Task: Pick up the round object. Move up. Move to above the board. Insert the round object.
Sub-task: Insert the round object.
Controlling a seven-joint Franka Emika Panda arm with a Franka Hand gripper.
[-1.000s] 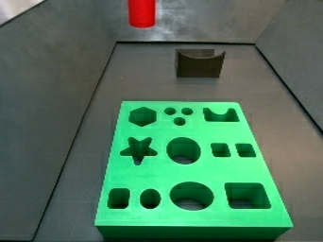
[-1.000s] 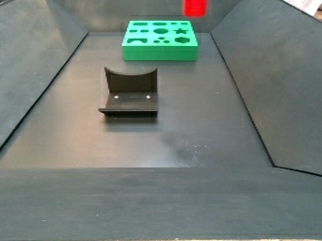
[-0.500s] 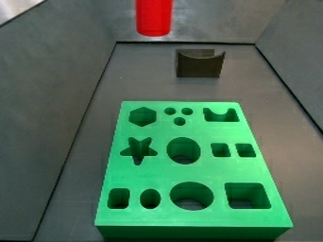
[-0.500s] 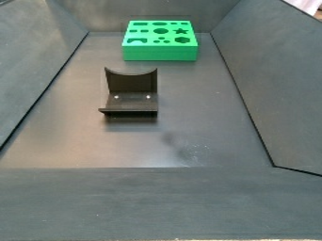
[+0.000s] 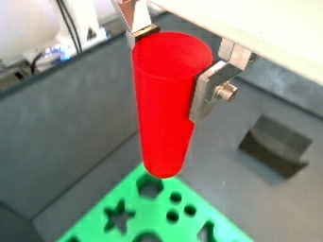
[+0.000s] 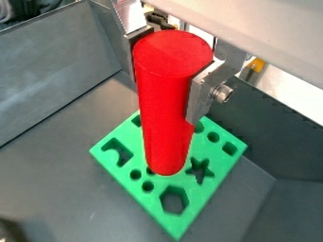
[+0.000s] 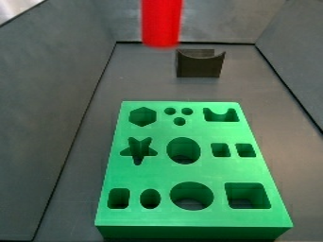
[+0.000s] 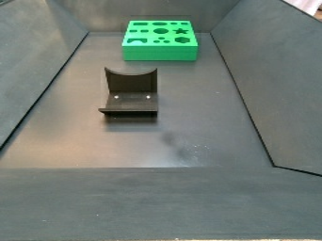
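Note:
My gripper [image 6: 173, 64] is shut on the round object [image 6: 167, 109], a tall bright red cylinder peg, with a silver finger [image 6: 206, 90] flat against its side. Both wrist views show the peg [image 5: 164, 104] held upright and high in the air. Below it lies the green board [image 6: 212, 192] with its cut-out holes; the peg's lower end lines up over the board in both wrist views [image 5: 139, 216]. In a side view the peg [image 7: 161, 21] shows blurred at the top edge, above and behind the board [image 7: 158, 175]; the gripper is out of that frame. The other side view shows the board [image 8: 160, 47] but not the peg.
The dark fixture [image 7: 198, 62] stands on the grey floor beyond the board, and shows in a side view [image 8: 128, 92] and a wrist view [image 5: 275, 144]. Sloping grey walls enclose the floor on all sides.
In a side view the red peg has shifted right and lower in the frame. In the other side view it showed at the top edge a second ago and is now out of frame.

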